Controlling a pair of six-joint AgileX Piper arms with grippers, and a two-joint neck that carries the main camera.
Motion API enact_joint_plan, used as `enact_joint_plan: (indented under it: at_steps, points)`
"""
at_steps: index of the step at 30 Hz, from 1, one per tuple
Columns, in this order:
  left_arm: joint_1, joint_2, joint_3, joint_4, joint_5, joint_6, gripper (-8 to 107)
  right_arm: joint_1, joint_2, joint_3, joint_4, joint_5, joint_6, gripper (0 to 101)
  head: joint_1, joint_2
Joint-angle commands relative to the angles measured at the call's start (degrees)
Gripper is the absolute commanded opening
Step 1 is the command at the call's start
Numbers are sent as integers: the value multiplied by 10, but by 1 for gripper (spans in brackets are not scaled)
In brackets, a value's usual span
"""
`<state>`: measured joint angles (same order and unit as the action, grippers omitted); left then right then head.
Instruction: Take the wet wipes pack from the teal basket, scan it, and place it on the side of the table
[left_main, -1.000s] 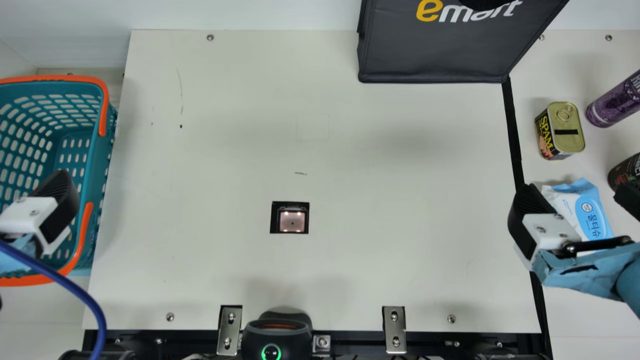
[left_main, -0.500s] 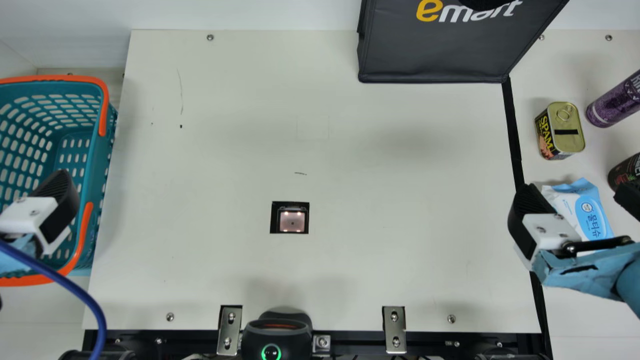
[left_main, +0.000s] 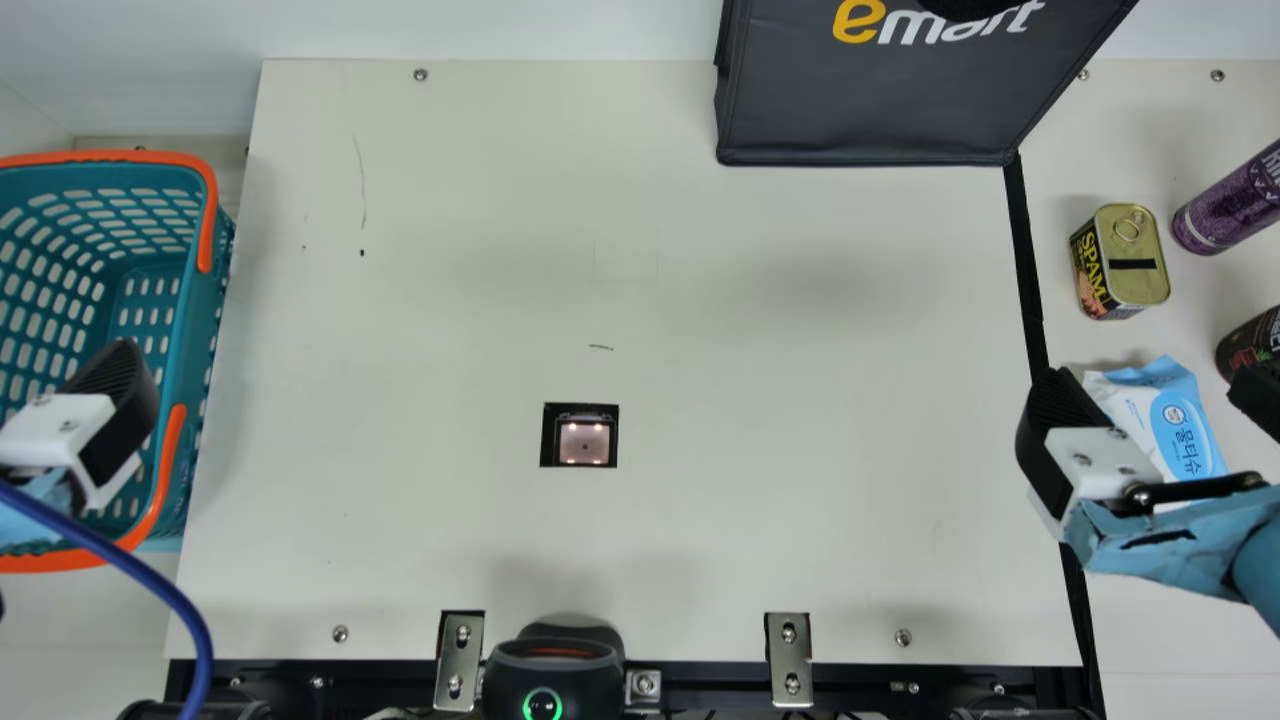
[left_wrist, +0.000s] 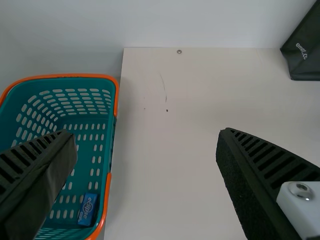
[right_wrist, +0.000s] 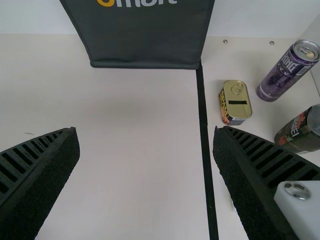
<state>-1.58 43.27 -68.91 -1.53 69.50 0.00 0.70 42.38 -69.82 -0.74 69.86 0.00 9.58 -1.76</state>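
Basket (left_main: 195, 320) left, bag (left_main: 870, 110) behind, wet wipes pack (left_main: 1184, 430) right

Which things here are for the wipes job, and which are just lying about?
Job:
- wipes pack, on the table's right side
- teal basket
- lit scan window, probably the scanner

Lying about:
- gold tin
- purple can
- dark can
- black bag
- blue box, in the basket
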Motion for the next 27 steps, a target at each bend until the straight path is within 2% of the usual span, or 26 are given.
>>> enact_joint_plan:
  at_steps: [1, 27]
  points:
    - [0, 0, 0, 0, 0, 0, 90, 0, 0, 0, 0, 0, 0, 95, -17, 2]
    - [0, 0, 0, 0, 0, 0, 90, 0, 0, 0, 0, 0, 0, 95, -17, 2]
